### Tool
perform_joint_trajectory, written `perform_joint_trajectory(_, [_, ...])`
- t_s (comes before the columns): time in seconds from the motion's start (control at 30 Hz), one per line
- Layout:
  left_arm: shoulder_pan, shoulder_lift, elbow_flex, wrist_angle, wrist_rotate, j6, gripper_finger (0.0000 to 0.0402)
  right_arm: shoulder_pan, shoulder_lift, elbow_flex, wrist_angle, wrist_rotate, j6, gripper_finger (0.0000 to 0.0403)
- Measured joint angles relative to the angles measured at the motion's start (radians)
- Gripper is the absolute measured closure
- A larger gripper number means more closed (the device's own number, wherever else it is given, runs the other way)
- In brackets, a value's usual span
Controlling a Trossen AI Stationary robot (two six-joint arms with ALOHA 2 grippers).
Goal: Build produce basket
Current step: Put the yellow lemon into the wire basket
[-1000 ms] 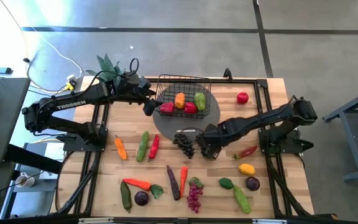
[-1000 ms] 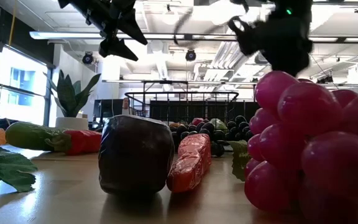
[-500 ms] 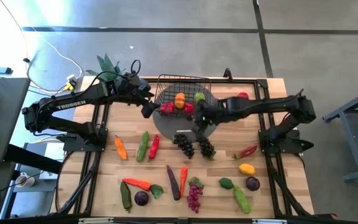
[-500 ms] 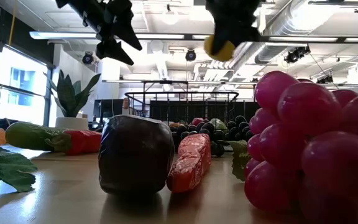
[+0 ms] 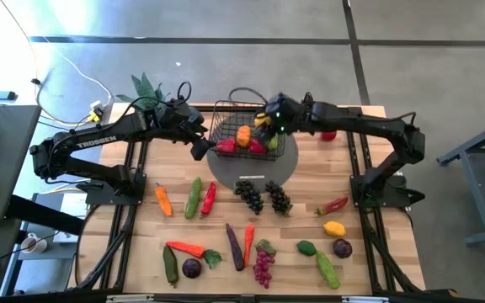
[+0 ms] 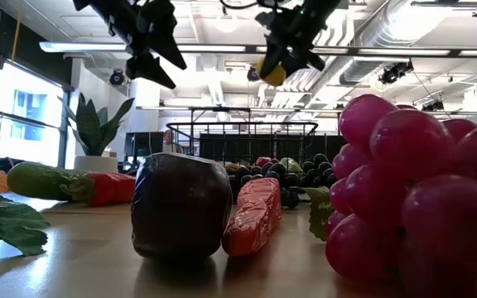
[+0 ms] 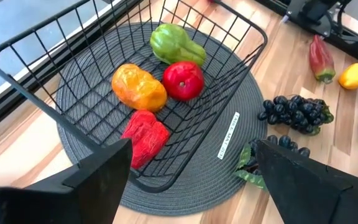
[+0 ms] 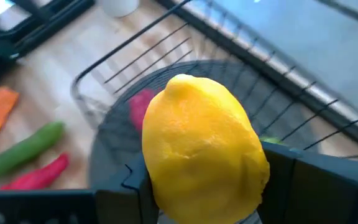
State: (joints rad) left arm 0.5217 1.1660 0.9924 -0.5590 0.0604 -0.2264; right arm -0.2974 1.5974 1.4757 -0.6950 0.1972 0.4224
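Overhead, the right claw (image 5: 269, 123) holds a lemon (image 8: 201, 158) above the basket (image 5: 226, 111).
The basket sits on a grey mat in the middle of the worktop's far side, directly below the lemon, so the drop looks like a straight release downward. The left claw (image 5: 199, 148) hangs wide open and empty just beside the basket's near-left corner.
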Motion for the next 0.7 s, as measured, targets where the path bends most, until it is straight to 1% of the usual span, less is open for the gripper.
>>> perform_joint_trajectory(0.17, [0.000, 0.000, 0.000, -0.001, -0.035, -0.006, 0.0069, -0.073, 0.016, 0.000, 0.067, -0.001, -0.084, 0.0237])
perform_joint_trajectory(0.27, [0.000, 0.000, 0.000, -0.002, -0.050, -0.006, 0.0069, -0.097, 0.050, 0.000, 0.105, -0.005, -0.110, 0.0229])
perform_joint_trajectory(0.43, [0.000, 0.000, 0.000, -0.002, -0.050, -0.007, 0.0069, -0.115, 0.113, -0.002, 0.122, -0.004, -0.118, 0.0204])
perform_joint_trajectory(0.7, [0.001, 0.000, 0.000, -0.002, -0.057, -0.009, 0.0069, -0.115, 0.190, -0.002, 0.125, -0.014, -0.135, 0.0151])
